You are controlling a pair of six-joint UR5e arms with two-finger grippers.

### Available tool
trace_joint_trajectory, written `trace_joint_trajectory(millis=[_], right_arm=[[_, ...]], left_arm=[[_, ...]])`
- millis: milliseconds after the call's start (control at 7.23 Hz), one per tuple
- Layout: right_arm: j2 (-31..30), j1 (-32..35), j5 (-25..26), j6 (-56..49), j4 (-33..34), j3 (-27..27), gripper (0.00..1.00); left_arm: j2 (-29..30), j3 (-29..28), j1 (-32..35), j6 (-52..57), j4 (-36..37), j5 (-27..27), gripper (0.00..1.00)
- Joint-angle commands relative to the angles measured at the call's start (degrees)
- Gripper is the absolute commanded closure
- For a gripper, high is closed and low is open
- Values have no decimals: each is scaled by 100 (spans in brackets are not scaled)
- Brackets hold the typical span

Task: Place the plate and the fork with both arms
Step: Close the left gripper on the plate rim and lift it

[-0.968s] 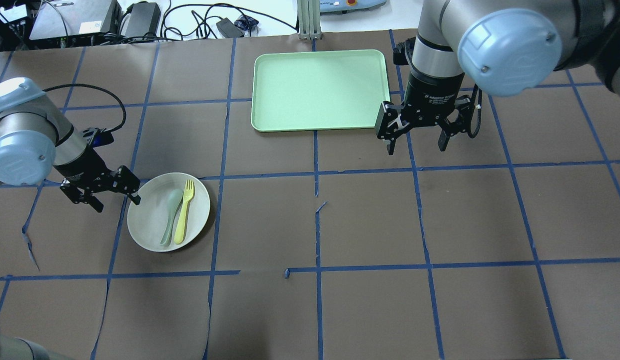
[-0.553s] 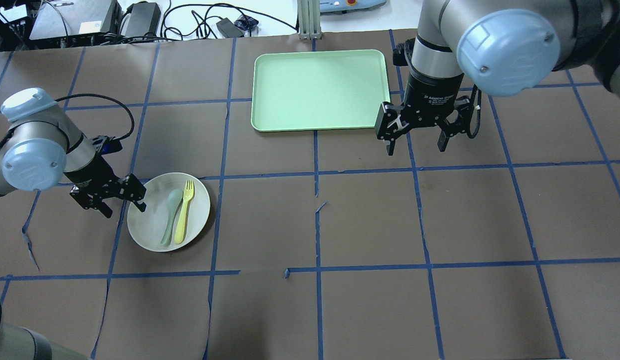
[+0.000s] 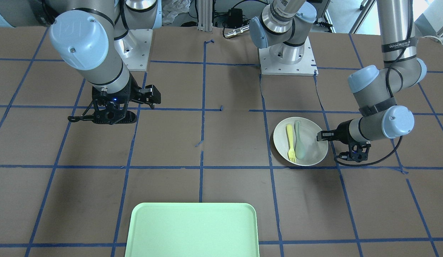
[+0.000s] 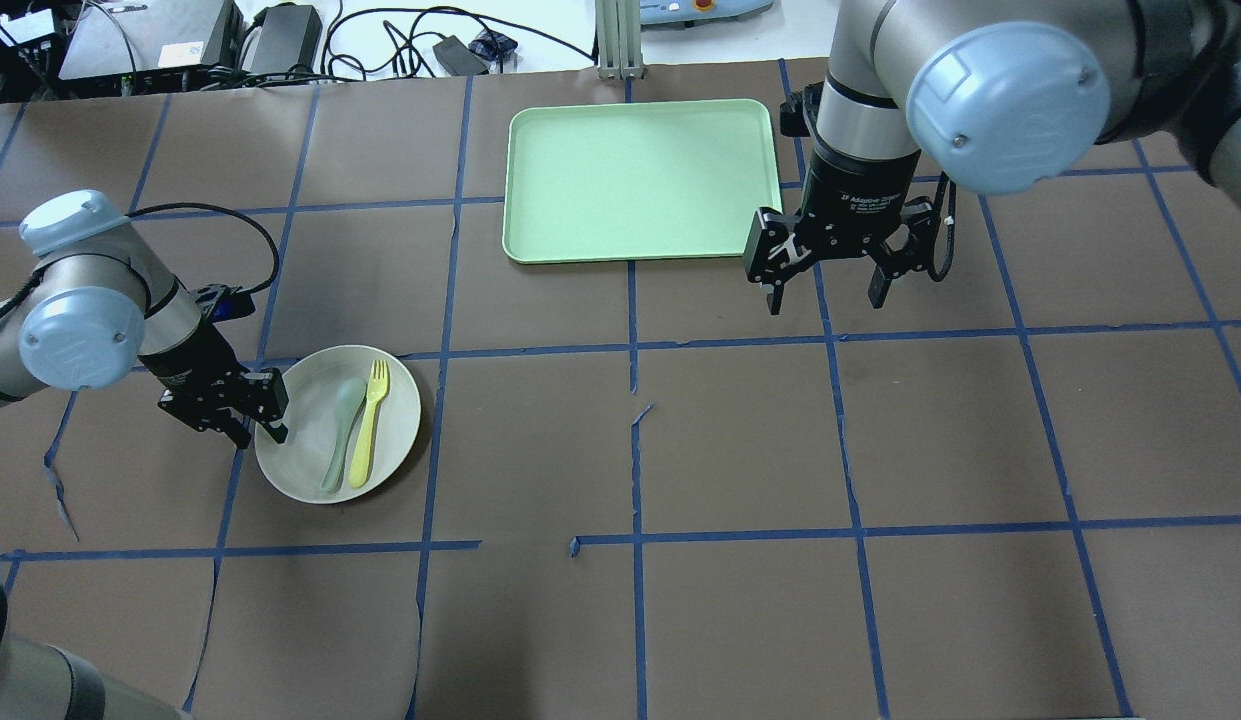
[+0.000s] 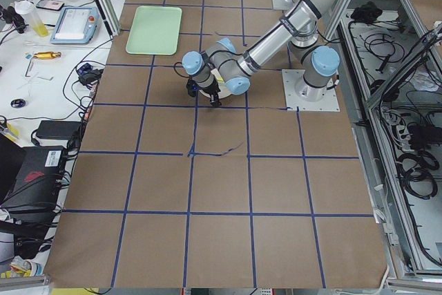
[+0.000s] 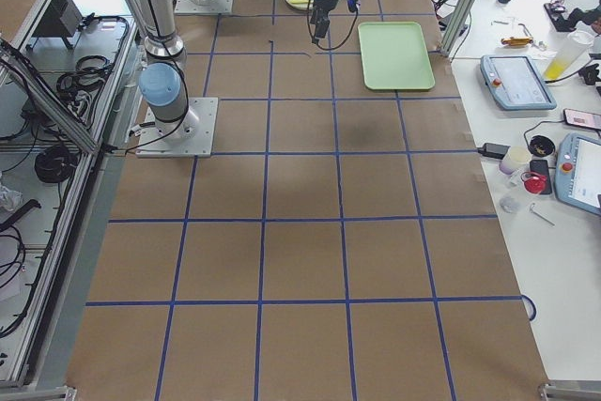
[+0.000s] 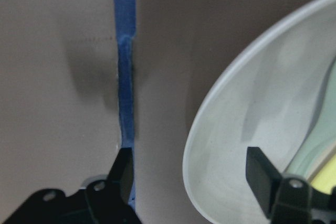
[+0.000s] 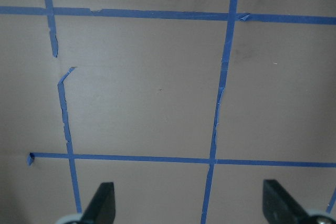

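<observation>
The off-white plate (image 4: 302, 455) lies on the table's left side. The yellow fork (image 4: 368, 425) lies in it beside a pale grey-green spoon (image 4: 340, 420). My left gripper (image 4: 262, 432) is open and low at the plate's left rim. In the left wrist view the rim (image 7: 202, 124) runs between the two fingers, one inside the plate and one outside, and the gripper (image 7: 190, 174) holds nothing. My right gripper (image 4: 825, 298) is open and empty, above the table just off the tray's near right corner. The plate (image 3: 314, 144) and fork (image 3: 290, 142) also show in the front view.
The mint-green tray (image 4: 640, 180) lies at the far centre of the table, with nothing on it. Blue tape lines cross the brown table cover. Cables and power bricks lie beyond the far edge. The right wrist view shows only table and tape below the right gripper (image 8: 191, 203).
My left gripper moved right and towards the near edge, down to the plate's left rim, which it now straddles. My right gripper barely moved. Plate, fork and spoon have not moved.
</observation>
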State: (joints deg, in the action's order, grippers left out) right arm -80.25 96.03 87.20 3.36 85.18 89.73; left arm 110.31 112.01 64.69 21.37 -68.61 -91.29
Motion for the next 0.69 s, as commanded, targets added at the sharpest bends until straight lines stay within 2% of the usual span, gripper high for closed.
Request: trace_joint_trajectory(millis=[0,276,415,553], right_arm=[[1,3,-63,7,-1,0,0],[1,3,-54,7,-2,0,0],[9,3,-54,7,-2,0,0],[10,3,-63,7,-2,0,0]], left_arm=[[34,-21,0,16,50,-3,100],[-79,-118,26,52,111,59,100],[-132,-397,78,60,-28,68,100],[-202,-669,105,261,-308,311,100]])
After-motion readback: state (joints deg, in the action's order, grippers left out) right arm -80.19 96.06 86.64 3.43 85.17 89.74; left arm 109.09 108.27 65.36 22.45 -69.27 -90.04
